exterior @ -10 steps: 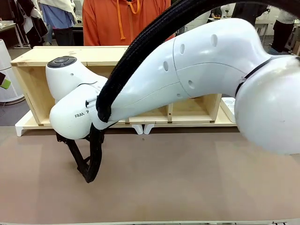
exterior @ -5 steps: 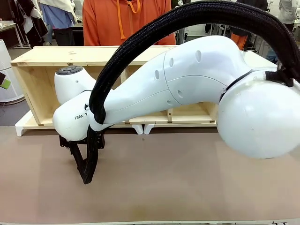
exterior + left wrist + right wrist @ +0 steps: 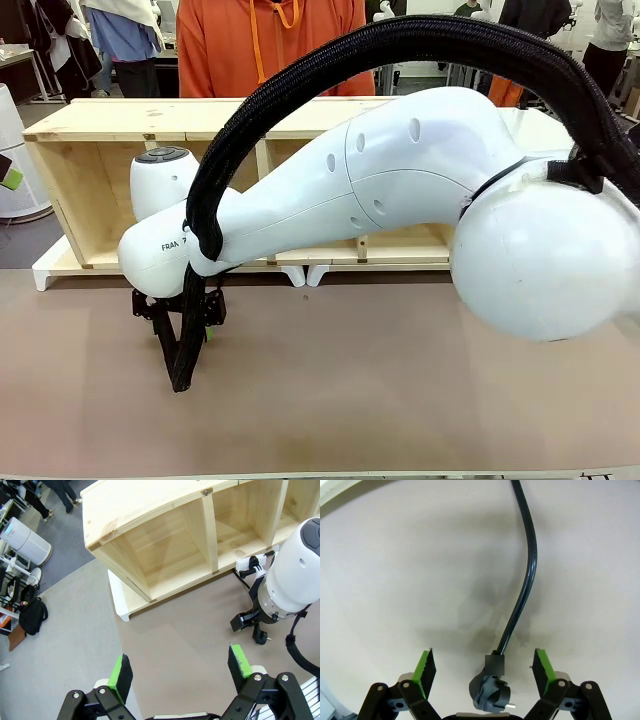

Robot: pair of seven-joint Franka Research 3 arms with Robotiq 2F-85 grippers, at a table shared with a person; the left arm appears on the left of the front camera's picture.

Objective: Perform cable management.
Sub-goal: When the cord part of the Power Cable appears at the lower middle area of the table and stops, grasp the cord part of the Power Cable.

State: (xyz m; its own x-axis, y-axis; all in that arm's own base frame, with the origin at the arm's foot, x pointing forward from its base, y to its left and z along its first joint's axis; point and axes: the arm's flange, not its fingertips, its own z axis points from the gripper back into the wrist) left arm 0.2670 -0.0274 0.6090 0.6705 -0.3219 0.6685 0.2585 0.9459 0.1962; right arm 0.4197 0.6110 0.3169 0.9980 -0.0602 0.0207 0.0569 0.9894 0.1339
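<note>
Right wrist view: right gripper point(image 3: 484, 656) has its jaws spread full wide and holds nothing. Between the green pads point(image 3: 426, 666), roughly centred and close in to the palm, the plug point(image 3: 491, 692) lies flat on the table point(image 3: 395, 555). From it the cable point(image 3: 525, 580) runs straight ahead of the fingertips, bows toward the right pad, then curves back.

Handling, my read:
- Cable is thin, light and limp. It'll droop and drag, and the round jacket may roll or slip between pads.
- Plug body is rigid moulded plastic, so it's the best grip point. Second choice is the stiff collar just ahead of it.
- Stay off the pins.

Left wrist view: left gripper point(image 3: 180, 667) is also wide and empty, well back from the wooden shelf point(image 3: 165, 545).

Hard to read:
- Cable's far end is cut off past the fingertips, so length and routing are unknown.
- Plug's near side is partly covered by the gripper base.
- In the front view, the right arm point(image 3: 400, 170) and braided hose point(image 3: 190, 340) cover the fingers, so I can't tell the clearance over the table.
</note>
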